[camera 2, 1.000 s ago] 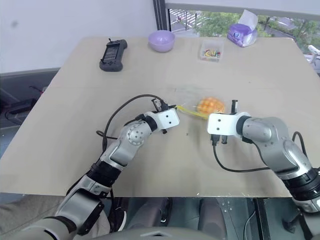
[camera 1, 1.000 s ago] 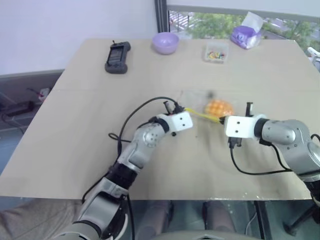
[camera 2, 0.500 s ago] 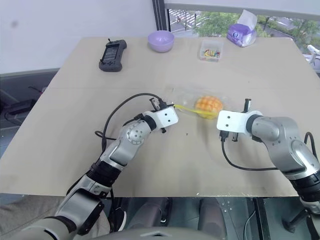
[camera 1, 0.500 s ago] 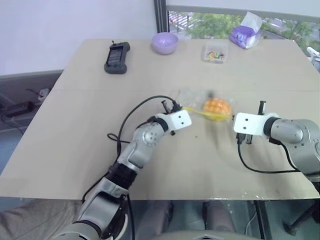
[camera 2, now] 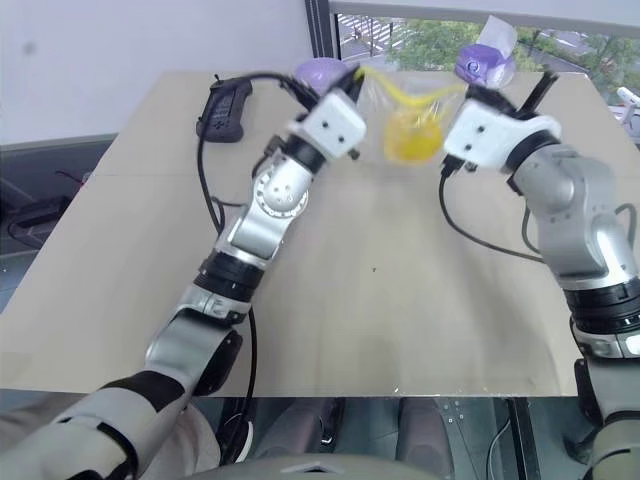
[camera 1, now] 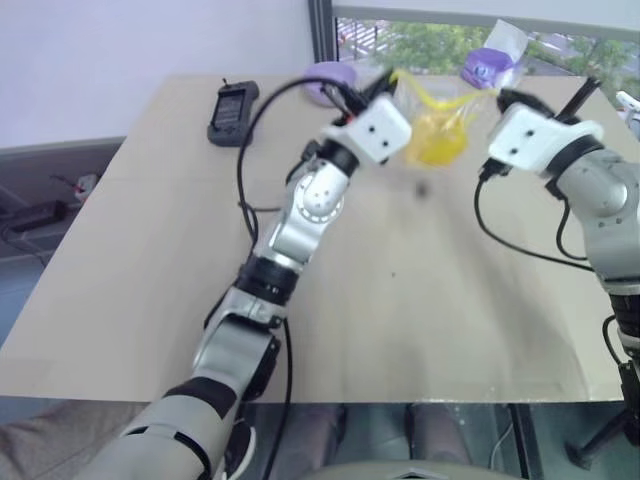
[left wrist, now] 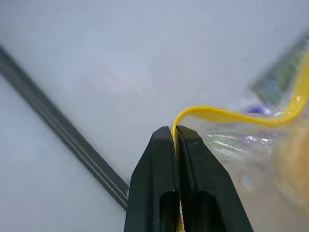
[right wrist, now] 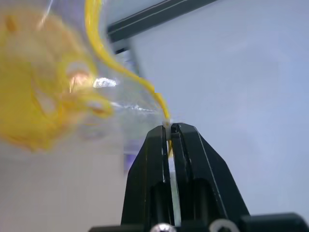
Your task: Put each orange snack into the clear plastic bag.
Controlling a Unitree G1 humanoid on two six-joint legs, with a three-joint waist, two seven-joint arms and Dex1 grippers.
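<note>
Both grippers hold the clear plastic bag (camera 2: 412, 118) in the air above the table (camera 2: 400, 300). The left gripper (left wrist: 175, 131) and right gripper (right wrist: 169, 126) are each clamped tight on its yellow strip. The orange snack (camera 2: 408, 140) hangs inside the bag. The loading looks done; next, the bag needs lowering gently back onto the table.

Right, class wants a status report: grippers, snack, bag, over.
Left gripper and right gripper shut on clear plastic bag's yellow strip. Bag held above table, orange snack inside. Nothing in the way.
</note>
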